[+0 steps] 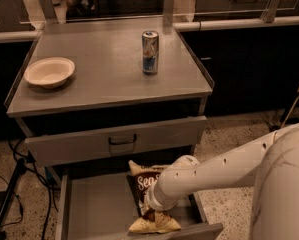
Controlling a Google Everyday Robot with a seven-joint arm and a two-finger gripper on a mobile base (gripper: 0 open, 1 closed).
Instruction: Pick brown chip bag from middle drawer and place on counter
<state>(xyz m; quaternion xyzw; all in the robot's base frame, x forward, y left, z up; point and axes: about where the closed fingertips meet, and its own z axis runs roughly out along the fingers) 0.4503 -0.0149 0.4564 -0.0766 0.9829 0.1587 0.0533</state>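
Note:
The brown chip bag (141, 181) is held slightly raised in the open middle drawer (96, 209), its pale yellow ends at top and bottom. My gripper (150, 211) is at the bag's lower right side inside the drawer, shut on the bag; my white arm (224, 169) reaches in from the right and covers part of it. The counter (109, 84) is above the drawers.
A slim silver-blue can (150, 52) stands at the counter's middle right. A pale bowl (49, 72) sits at its left. A closed drawer front with a dark handle (120, 140) hangs just above the bag. Cables and a stand leg (6, 204) lie on the floor at left.

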